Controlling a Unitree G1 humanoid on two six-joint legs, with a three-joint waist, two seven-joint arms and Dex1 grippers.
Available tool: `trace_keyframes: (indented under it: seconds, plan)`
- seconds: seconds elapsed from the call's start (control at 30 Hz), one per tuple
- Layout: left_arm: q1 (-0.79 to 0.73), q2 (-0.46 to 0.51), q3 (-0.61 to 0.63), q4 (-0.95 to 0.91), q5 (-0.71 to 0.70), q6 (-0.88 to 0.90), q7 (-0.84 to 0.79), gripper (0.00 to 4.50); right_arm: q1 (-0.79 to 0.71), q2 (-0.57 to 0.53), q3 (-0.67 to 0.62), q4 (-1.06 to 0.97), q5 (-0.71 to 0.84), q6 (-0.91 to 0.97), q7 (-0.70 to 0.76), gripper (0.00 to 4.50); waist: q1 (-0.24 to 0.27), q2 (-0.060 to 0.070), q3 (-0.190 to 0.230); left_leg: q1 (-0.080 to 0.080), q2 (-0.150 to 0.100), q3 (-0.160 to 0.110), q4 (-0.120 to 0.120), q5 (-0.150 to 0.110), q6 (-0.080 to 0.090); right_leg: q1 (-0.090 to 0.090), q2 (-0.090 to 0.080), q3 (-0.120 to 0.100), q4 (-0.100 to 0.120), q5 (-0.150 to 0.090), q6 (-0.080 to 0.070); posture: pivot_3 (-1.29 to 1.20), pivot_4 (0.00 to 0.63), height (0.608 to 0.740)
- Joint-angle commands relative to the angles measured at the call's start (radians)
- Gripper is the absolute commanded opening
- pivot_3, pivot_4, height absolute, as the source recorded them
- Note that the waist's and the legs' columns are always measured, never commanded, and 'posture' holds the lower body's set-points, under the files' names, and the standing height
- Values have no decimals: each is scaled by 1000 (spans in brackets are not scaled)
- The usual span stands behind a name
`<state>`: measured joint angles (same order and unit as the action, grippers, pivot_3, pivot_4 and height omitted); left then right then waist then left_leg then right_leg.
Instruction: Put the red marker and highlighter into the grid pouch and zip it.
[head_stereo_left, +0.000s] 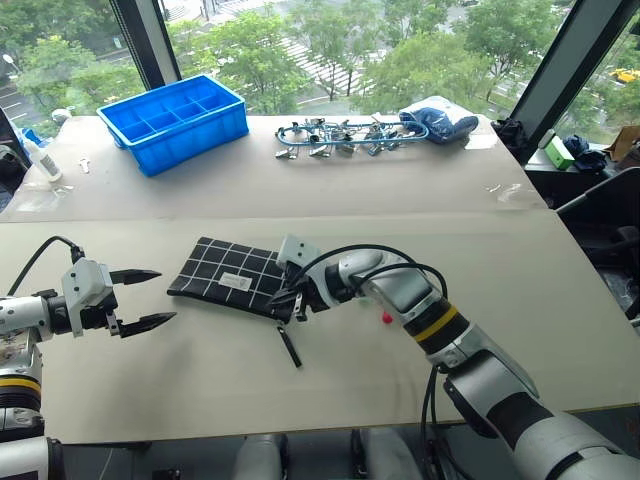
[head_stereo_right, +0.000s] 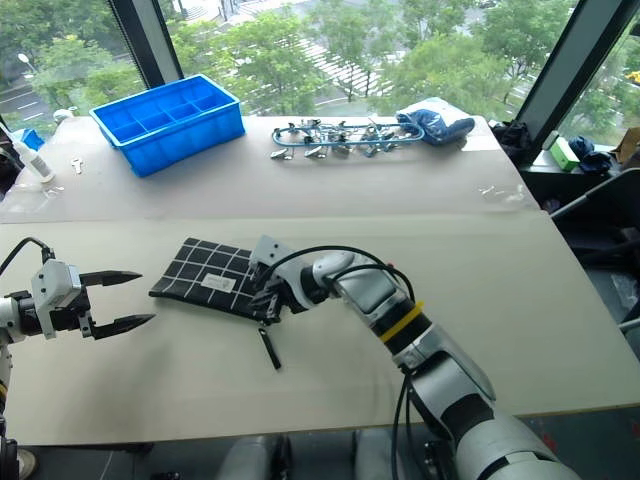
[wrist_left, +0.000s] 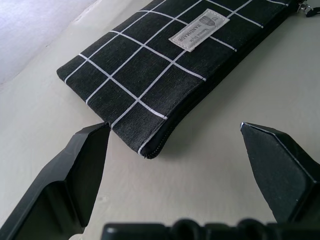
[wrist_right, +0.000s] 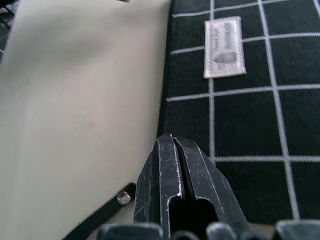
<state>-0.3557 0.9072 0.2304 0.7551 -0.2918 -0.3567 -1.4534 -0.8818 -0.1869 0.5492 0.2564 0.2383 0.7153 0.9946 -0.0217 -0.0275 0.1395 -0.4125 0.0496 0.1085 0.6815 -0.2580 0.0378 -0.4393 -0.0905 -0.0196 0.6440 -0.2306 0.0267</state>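
Grid pouch (head_stereo_left: 232, 277) flat on table (head_stereo_left: 400, 190); right gripper (head_stereo_left: 291, 300), fingers together, at pouch's right end, perhaps touching; left gripper (head_stereo_left: 143, 298), fingers apart, just beyond pouch's left end.

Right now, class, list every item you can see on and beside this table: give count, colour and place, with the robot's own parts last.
grid pouch: one, black with white grid and white label, flat on the near table.
pull strap: one, black, lying at the pouch's near right corner.
compartment bin: one, blue, far left.
metal clips: a cluster, silver, far middle.
cloth bundle: one, blue and white, far right.
table: one, beige.
left gripper: open, left of the pouch.
right gripper: shut, at the pouch's right end.
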Motion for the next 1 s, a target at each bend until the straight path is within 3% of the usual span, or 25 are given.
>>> trace_keyframes:
  seconds: [0.03,0.27,0.6,1.0]
  plan:
    - [-11,12,12,-16,-13,-8,-1,4500,-9,-21,19,-57,20,20,100,87,0,0,0,0,0,0,0,0,0,0,0,0,0,0,0,0,150,740]
    - [5,1,11,-27,-19,1,1,4500,-38,6,-11,1,17,25,136,87,2,0,0,-1,0,0,2,0,1,0,0,-1,1,0,0,0,150,740]
    - [0,-5,21,-45,-41,27,3,4500,-55,11,120,147,-216,-107,44,87,1,0,0,-1,0,0,2,0,0,-1,-1,-1,2,0,0,0,150,740]
    - [-6,-17,15,-59,-47,43,10,4500,-106,-85,32,178,-242,-189,105,87,7,-1,0,1,0,0,3,1,-1,0,-1,-1,3,0,0,0,150,740]
